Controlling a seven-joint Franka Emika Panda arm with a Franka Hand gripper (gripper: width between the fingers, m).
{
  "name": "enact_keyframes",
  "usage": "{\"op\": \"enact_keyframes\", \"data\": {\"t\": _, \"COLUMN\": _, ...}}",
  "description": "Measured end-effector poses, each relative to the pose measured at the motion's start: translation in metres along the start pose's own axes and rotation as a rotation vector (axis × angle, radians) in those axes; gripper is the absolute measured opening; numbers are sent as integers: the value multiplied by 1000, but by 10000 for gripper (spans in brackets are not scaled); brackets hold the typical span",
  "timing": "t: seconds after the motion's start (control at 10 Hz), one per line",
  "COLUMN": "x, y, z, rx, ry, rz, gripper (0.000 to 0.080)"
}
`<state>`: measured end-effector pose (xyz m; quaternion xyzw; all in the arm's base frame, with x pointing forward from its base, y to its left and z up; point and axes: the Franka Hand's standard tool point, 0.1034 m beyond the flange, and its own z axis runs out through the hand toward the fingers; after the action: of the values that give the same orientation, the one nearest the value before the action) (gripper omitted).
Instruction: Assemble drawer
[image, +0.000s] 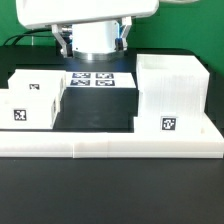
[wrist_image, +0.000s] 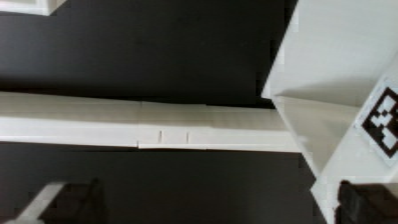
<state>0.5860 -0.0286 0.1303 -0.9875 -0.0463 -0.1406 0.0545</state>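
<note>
The large hollow cube casing (image: 172, 93) stands at the exterior view's right, its tag (image: 167, 124) facing front. It also shows in the wrist view (wrist_image: 334, 80), with part of a tag (wrist_image: 381, 122). Two smaller white boxes stand at the exterior view's left, one behind (image: 42, 86) and one in front (image: 27, 110), each with a tag. Their knobs do not show. My gripper (image: 93, 48) hangs high at the back centre, above the table. In the wrist view the gripper (wrist_image: 210, 205) is open and empty, with dark fingertips (wrist_image: 54, 200) set wide apart.
The long low white L-shaped wall (image: 110, 146) runs along the front, with the boxes and the casing against it. It also crosses the wrist view (wrist_image: 143, 120). The marker board (image: 93, 80) lies flat on the black table (image: 95, 112) under the arm.
</note>
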Motion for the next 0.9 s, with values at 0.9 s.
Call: {"op": "enact_keyframes", "data": {"t": 0.9, "x": -49, "y": 50, "z": 33, "rx": -41, "ry": -87, "rz": 76, "gripper": 649}}
